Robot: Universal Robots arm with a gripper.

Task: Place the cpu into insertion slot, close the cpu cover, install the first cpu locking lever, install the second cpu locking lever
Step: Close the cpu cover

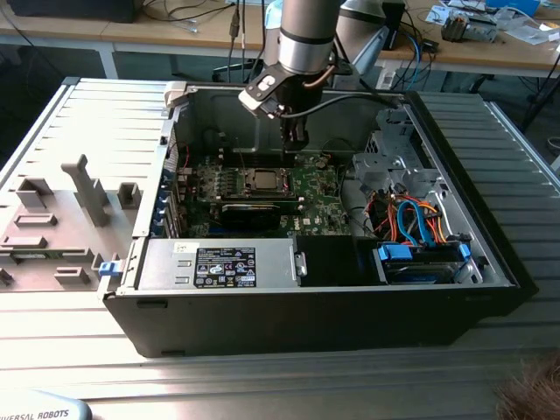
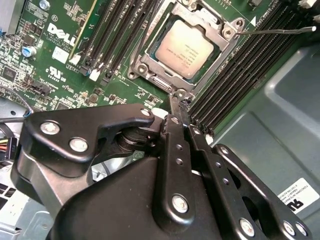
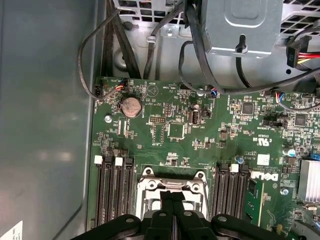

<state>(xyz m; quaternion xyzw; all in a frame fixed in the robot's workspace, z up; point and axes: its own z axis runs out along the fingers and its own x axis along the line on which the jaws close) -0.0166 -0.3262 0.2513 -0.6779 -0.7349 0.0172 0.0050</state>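
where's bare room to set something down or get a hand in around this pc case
Bare: the ribbed table in front of the case and along the exterior view's right. Crowded: the motherboard under the gripper, and the cables beside it.

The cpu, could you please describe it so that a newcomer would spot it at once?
Inside the open black computer case, look at the green motherboard. At its middle, between banks of long black memory slots, the flat silver-grey square cpu lies inside a silvery metal frame, the only plain pale square there.
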